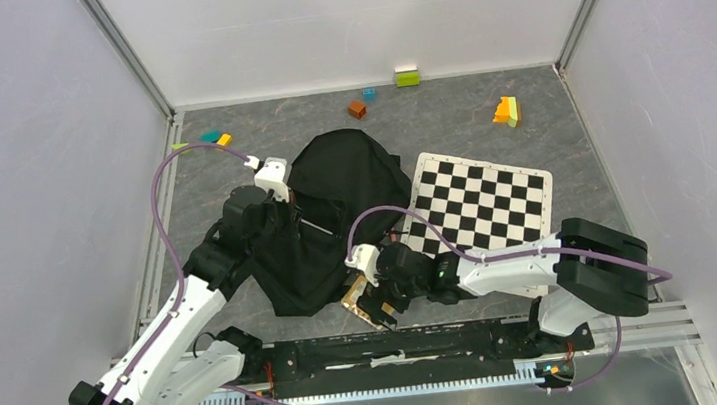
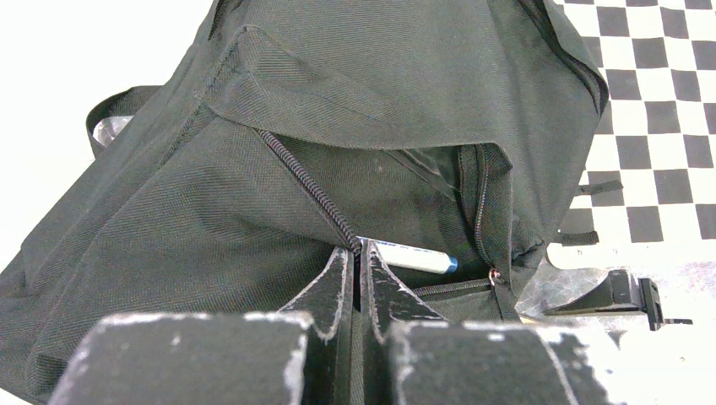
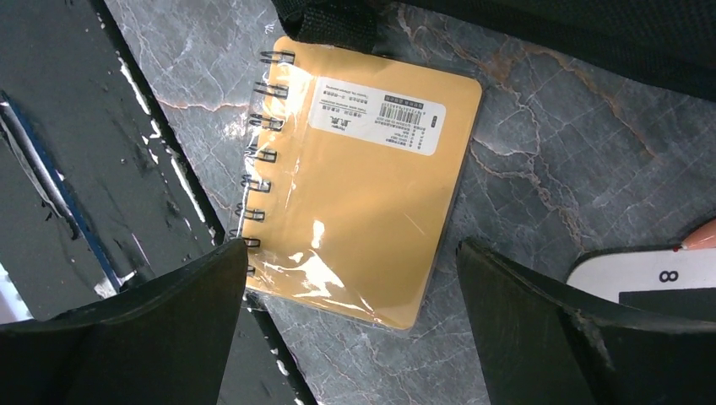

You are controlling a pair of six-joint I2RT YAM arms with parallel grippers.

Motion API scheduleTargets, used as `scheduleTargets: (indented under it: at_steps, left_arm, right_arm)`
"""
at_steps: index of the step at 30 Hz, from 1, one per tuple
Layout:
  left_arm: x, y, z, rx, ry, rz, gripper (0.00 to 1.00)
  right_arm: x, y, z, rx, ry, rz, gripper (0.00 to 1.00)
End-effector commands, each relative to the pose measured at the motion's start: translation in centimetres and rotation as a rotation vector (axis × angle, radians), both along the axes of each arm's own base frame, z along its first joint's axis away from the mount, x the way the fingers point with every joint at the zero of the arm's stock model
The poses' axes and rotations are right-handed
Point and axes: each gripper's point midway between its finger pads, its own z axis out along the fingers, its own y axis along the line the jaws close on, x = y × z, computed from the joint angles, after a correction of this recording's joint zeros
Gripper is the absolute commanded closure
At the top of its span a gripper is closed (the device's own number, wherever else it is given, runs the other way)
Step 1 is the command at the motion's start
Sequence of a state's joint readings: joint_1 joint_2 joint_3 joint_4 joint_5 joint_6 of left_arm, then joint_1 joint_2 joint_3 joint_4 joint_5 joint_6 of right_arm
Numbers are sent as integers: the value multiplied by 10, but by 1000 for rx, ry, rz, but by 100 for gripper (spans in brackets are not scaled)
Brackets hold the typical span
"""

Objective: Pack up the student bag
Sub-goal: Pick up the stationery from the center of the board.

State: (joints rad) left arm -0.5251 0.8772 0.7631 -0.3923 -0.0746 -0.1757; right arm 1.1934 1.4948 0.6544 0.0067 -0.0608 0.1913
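The grey marbled counter (image 1: pixel 578 129) carries the student bag (image 1: pixel 336 215), a slumped black heap in its middle between the two arms. The checkered board (image 1: pixel 483 199) lies just beside the bag on the right. The left gripper (image 2: pixel 359 257) has its jaws pressed together on the zip edge of the bag's pocket, holding the mouth open. The right gripper (image 3: pixel 350 253) hangs with jaws spread wide and nothing held, straddling the yellow spiral notebook (image 3: pixel 355 186), which lies flat by the bag's near edge. For a good pick, it should probably descend squarely and close across the plastic-wrapped cover. It should stay clear of the wire binding and of the strap (image 3: pixel 325 18) overlapping the notebook's top. A white pen (image 2: pixel 409 257) with a blue cap sits inside the pocket.
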Motion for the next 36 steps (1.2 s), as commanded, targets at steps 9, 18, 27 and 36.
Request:
scheduleTargets:
  at_steps: [9, 18, 27, 36]
  left_arm:
    - [6, -5, 30, -35, -79, -13, 87]
    - [-23, 5, 47, -161, 23, 97, 19]
    - [-87, -41, 16, -439, 284, 22, 22]
    - [-130, -92, -16, -478, 435, -50, 24]
  right_arm:
    - [0, -6, 9, 24, 65, -117, 10]
    - [16, -18, 33, 102, 76, -146, 2]
    - [35, -28, 39, 149, 103, -172, 2]
    - [37, -17, 34, 202, 131, -151, 16]
